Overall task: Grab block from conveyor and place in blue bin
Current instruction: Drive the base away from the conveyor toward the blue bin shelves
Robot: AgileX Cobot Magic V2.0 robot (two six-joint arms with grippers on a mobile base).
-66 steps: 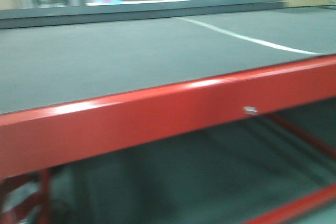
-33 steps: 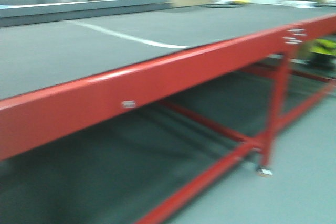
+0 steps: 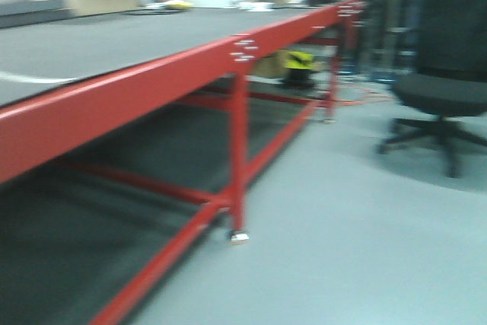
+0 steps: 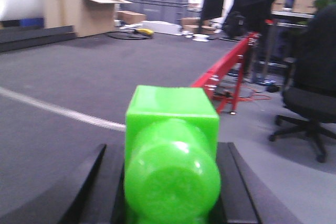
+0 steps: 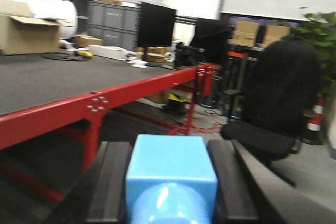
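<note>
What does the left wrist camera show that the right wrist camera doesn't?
Only left wrist: a green block in the left hand, and a white line on the conveyor. Only right wrist: a blue block in the right hand. Both: the conveyor's red frame, the black office chair, a cardboard box.

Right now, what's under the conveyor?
Under the conveyor: red legs and crossbars, a dark lower surface, and a yellow-black object farther along. Its frame edge hides whatever sits deeper underneath.
</note>
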